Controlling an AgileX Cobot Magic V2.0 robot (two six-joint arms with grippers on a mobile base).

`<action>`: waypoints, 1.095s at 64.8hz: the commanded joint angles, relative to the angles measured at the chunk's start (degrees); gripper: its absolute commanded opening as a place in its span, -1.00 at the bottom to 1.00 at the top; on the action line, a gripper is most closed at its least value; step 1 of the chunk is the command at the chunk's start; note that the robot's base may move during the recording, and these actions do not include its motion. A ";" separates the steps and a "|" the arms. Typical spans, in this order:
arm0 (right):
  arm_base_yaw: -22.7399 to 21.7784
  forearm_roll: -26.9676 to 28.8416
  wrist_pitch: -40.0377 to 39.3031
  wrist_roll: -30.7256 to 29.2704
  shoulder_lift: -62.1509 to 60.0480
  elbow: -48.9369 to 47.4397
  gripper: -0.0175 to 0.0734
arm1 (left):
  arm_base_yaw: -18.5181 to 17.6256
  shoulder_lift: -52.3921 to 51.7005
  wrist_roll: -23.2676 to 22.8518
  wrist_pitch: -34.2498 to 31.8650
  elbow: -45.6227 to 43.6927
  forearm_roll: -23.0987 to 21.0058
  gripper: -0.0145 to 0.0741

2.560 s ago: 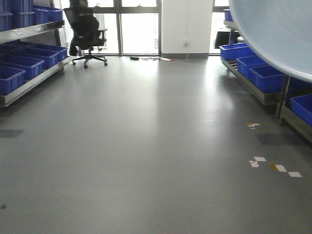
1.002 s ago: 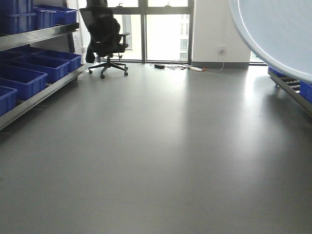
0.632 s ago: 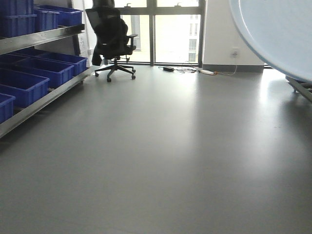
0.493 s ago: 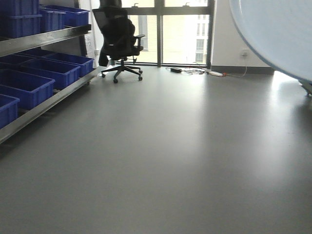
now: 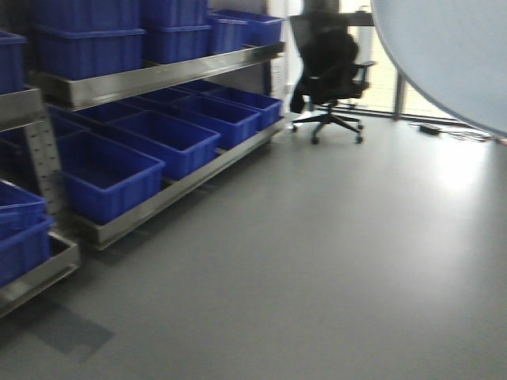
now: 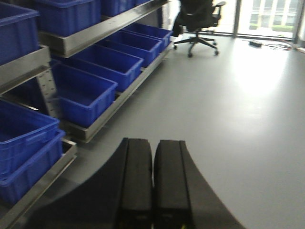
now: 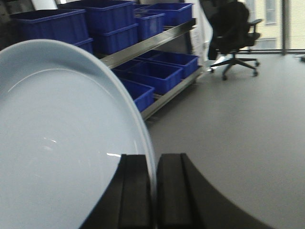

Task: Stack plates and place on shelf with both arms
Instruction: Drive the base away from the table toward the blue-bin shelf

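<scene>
Pinching the rim of a white plate (image 7: 57,143), the right gripper (image 7: 153,160) holds it; the left gripper (image 6: 152,143) has its fingers pressed together, facing the open grey floor.

I see a metal shelf (image 5: 162,77) with two tiers, each carrying blue bins (image 5: 170,142) set side by side. The grey floor (image 5: 317,261) runs along the shelf's foot. Past the shelf's far end a black chair (image 5: 329,75) stands on the floor, with cables (image 5: 451,133) lying farther from the shelf.
</scene>
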 commanded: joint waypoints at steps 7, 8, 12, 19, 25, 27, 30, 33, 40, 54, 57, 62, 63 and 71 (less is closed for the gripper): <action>-0.06 0.20 -5.84 -0.11 0.10 -1.71 -0.51 | -0.19 0.34 -0.39 -4.54 -1.69 0.03 -0.49; -0.06 0.20 -5.84 -0.11 0.10 -1.71 -0.51 | -0.19 0.34 -0.39 -4.54 -1.69 0.03 -0.49; -0.06 0.20 -5.84 -0.11 0.10 -1.71 -0.51 | -0.19 0.34 -0.39 -4.54 -1.69 0.03 -0.49; -0.06 0.20 -5.84 -0.11 0.10 -1.71 -0.51 | -0.19 0.34 -0.39 -4.54 -1.69 0.03 -0.49; -0.06 0.20 -5.84 -0.11 0.10 -1.71 -0.51 | -0.19 0.34 -0.39 -4.54 -1.69 0.03 -0.49; -0.06 0.20 -5.84 -0.11 0.10 -1.71 -0.51 | -0.19 0.34 -0.39 -4.54 -1.69 0.03 -0.49; -0.06 0.20 -5.84 -0.11 0.10 -1.71 -0.51 | -0.19 0.34 -0.39 -4.54 -1.69 0.03 -0.49; -0.06 0.20 -5.84 -0.11 0.10 -1.71 -0.51 | -0.19 0.34 -0.39 -4.54 -1.69 0.03 -0.49; -0.06 0.20 -5.84 -0.11 0.10 -1.71 -0.51 | -0.19 0.34 -0.39 -4.54 -1.69 0.03 -0.49; -0.06 0.20 -5.84 -0.11 0.10 -1.71 -0.51 | -0.19 0.34 -0.39 -4.54 -1.69 0.03 -0.49; -0.06 0.20 -5.84 -0.11 0.10 -1.71 -0.51 | -0.19 0.34 -0.39 -4.54 -1.69 0.03 -0.49; -0.06 0.20 -5.84 -0.11 0.10 -1.71 -0.51 | -0.19 0.34 -0.39 -4.54 -1.69 0.03 -0.49; -0.06 0.20 -5.84 -0.11 0.10 -1.71 -0.51 | -0.19 0.34 -0.39 -4.54 -1.69 0.03 -0.49; -0.06 0.20 -5.84 -0.11 0.10 -1.71 -0.51 | -0.19 0.34 -0.39 -4.54 -1.69 0.03 -0.49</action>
